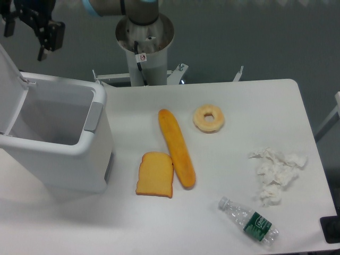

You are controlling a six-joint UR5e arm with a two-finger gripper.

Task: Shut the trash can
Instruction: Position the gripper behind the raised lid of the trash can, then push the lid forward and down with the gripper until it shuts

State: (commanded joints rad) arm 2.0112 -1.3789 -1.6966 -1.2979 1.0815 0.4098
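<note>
We see the bin (56, 141) on the left side of the table (223, 223). It is big and white, and it is open. We can look right down into it. As far as we can see, nothing is inside. Its lid (8, 87) stands up along the left edge of the picture, tipped back. The grey latch (93, 116) is on the side of the bin that faces the food.

Our gripper (34, 29) is up in the top left corner, above and behind the bin. It is near the top of the lid, but we do not think it touches it. It is dark and partly cut off by the edge of the picture, but we can tell that its fingers are spread. It does not seem to hold anything.

So we think the job is not done yet. The lid still has to come down flat on the bin. For that, we need to push the lid from behind, over and down.

The other things just lie on the table: a slice of bread (155, 174), a long loaf (177, 147), a donut (209, 118), some crumpled tissue (276, 172) and a bottle (249, 220) on its side. They are all well apart from the bin.
</note>
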